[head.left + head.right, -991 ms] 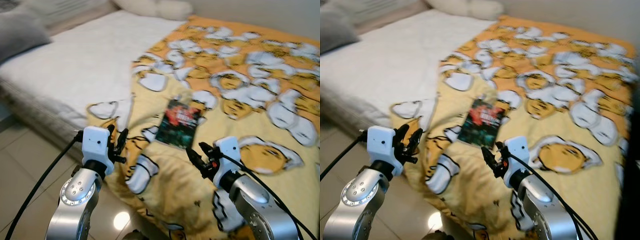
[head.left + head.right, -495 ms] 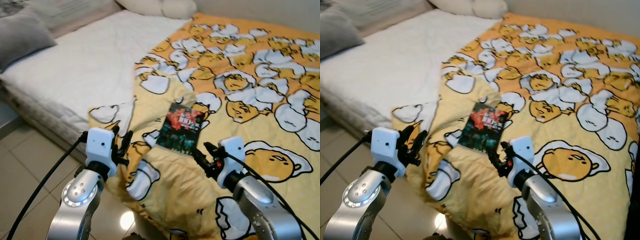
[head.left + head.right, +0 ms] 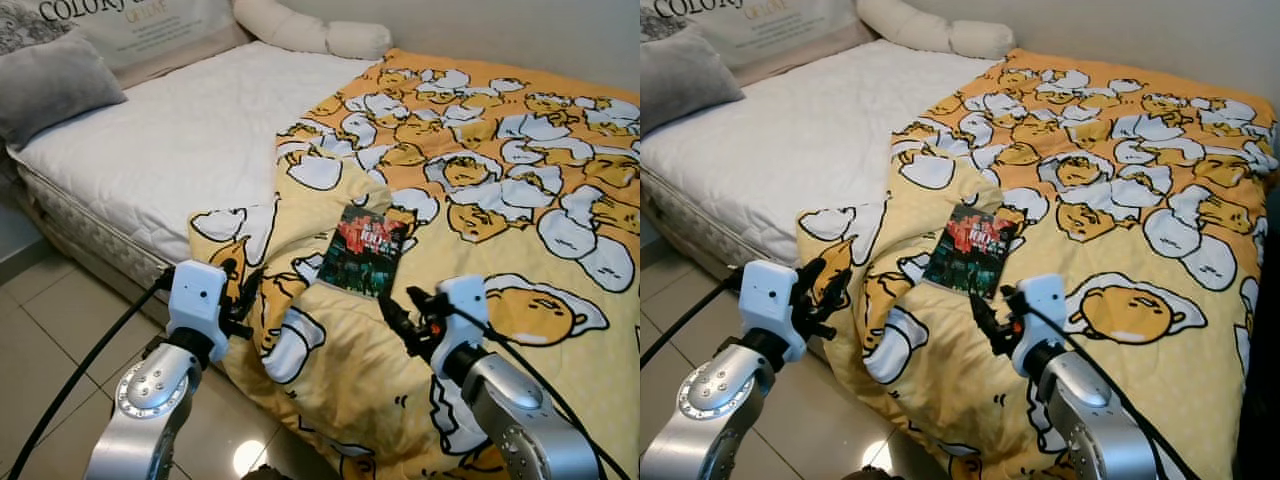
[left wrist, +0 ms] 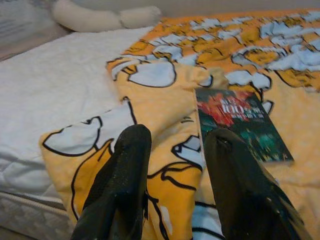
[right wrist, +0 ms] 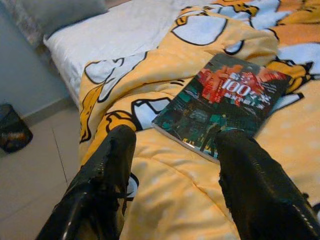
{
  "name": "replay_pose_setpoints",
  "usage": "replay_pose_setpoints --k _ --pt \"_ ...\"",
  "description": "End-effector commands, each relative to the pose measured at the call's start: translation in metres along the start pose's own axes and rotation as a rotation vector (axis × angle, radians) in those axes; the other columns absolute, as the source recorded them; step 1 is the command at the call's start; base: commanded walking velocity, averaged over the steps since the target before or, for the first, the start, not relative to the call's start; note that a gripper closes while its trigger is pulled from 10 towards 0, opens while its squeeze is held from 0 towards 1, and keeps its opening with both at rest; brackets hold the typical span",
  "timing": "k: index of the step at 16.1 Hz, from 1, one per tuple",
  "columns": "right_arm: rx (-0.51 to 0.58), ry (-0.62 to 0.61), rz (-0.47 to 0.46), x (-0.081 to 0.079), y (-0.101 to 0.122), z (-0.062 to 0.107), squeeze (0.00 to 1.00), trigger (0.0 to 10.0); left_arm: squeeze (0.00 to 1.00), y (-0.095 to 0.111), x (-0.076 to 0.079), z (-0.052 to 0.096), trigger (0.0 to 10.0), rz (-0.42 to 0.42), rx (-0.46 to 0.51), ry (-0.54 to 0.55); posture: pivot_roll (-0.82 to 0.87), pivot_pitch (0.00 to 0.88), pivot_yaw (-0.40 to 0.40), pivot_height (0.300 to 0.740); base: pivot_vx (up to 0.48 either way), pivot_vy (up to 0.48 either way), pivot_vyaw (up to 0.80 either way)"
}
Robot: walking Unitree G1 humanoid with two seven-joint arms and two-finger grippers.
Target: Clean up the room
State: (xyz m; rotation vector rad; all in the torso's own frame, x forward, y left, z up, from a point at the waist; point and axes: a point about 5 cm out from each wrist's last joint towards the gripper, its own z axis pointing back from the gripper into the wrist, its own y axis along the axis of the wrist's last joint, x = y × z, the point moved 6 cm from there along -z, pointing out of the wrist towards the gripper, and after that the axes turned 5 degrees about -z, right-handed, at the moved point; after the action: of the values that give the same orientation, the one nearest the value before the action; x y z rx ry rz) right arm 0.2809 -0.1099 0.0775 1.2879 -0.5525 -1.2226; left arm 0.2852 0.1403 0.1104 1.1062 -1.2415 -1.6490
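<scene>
**Both grippers open, book ahead on quilt**

Fingers of the left gripper stand spread apart and hold nothing; the right gripper is likewise wide open and empty.

Head views: the book lies flat on the yellow quilt, near the quilt's folded-back edge and close to the bed's near side. The white mattress is bare to the left, with a grey pillow and a long bolster at the head end. Left gripper hangs beside the draped quilt corner; right gripper sits just short of the book's near edge. Against 1.0 s ago, the whole scene has shifted and sharpened: blur is gone and more of the bed head shows. Judged as camera motion settling, not the book moving. Both grippers have kept their places relative to the book.

Left wrist view: fingers frame the quilt fold; book lies beyond, off toward the right finger, not between them.

Right wrist view: book sits just beyond the 2 fingertips, off toward the right one and partly hidden by it. Tiled floor below the quilt's hanging edge.

Judgement: robot now looks steady enough to reach. Right gripper is better placed; the book is thin and flat on soft cloth, so pinching an edge may snag quilt.
</scene>
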Motion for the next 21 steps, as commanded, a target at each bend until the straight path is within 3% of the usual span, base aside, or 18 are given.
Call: replay_pose_setpoints --k 1,4,5,7,8,10,12,16,21 --pt "-0.020 -0.021 -0.035 0.006 -0.005 -0.006 1.00 10.0 0.00 -0.005 0.001 -0.002 10.0 -0.008 -0.023 -0.038 -0.03 0.000 0.082 0.740 0.000 0.000 0.00" --pt "-0.034 0.003 -0.168 0.007 -0.006 -0.040 1.00 10.0 0.00 -0.002 0.005 -0.008 10.0 -0.022 -0.018 -0.138 -0.03 0.000 0.098 0.740 0.000 0.000 0.00" --pt "-0.070 0.058 -0.206 0.000 -0.012 -0.052 1.00 10.0 0.00 -0.001 0.008 -0.009 10.0 -0.004 -0.018 -0.187 -0.03 0.000 0.099 0.740 0.000 0.000 0.00" --pt "-0.109 0.063 -0.267 0.002 -0.019 -0.073 1.00 10.0 0.00 0.003 0.011 -0.009 10.0 0.015 -0.017 -0.267 -0.01 0.000 0.095 0.740 0.000 0.000 0.00" --pt "-0.124 0.044 -0.277 0.007 -0.021 -0.088 1.00 10.0 0.00 0.001 0.005 -0.007 10.0 -0.007 -0.034 -0.289 0.00 0.000 0.090 0.740 0.000 0.000 0.00" --pt "-0.124 0.007 -0.252 0.014 -0.018 -0.099 1.00 10.0 0.00 -0.001 -0.006 -0.002 10.0 -0.019 -0.051 -0.272 0.03 0.000 0.080 0.740 0.000 0.000 0.00" --pt "-0.049 -0.044 -0.293 0.024 0.005 -0.113 1.00 10.0 0.00 -0.005 -0.025 0.013 10.0 -0.020 -0.082 -0.231 0.05 0.009 0.073 0.740 0.000 0.000 0.00" --pt "-0.013 -0.074 -0.337 0.031 0.021 -0.122 1.00 10.0 0.00 -0.010 -0.027 0.026 10.0 -0.024 -0.109 -0.259 0.07 0.040 0.070 0.740 0.000 0.000 0.00" --pt "-0.062 -0.213 -0.362 0.054 0.015 -0.122 1.00 10.0 0.00 -0.001 -0.021 0.033 10.0 -0.014 -0.104 -0.297 0.09 0.109 0.062 0.740 0.000 0.000 0.00"
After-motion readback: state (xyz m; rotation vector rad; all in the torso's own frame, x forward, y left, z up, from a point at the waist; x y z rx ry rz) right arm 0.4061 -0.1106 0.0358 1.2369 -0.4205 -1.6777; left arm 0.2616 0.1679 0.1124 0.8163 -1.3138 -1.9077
